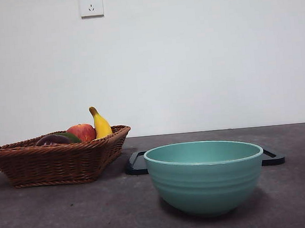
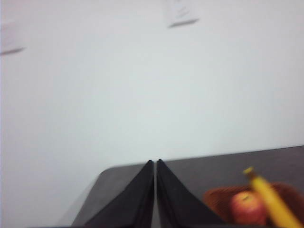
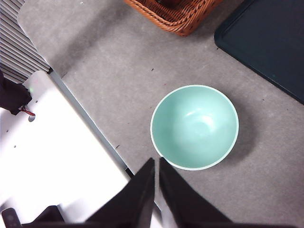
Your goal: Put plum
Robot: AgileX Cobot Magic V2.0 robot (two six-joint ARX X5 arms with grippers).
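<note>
Teal bowl (image 1: 205, 176) seen nearest, empty, upright on grey counter (image 1: 70, 217). Dark tray (image 1: 136, 163) lies flat just behind it. Wicker basket (image 1: 55, 160) sits on left side of front view — plum (image 1: 51, 140) lies inside, dark, low behind rim, beside red apple (image 1: 82, 132) and banana (image 1: 101, 125). Left hand (image 2: 155, 164) raised, jaws pressed together, nothing held. Right hand (image 3: 156, 161) above counter beside bowl, jaws together, nothing held.
</note>
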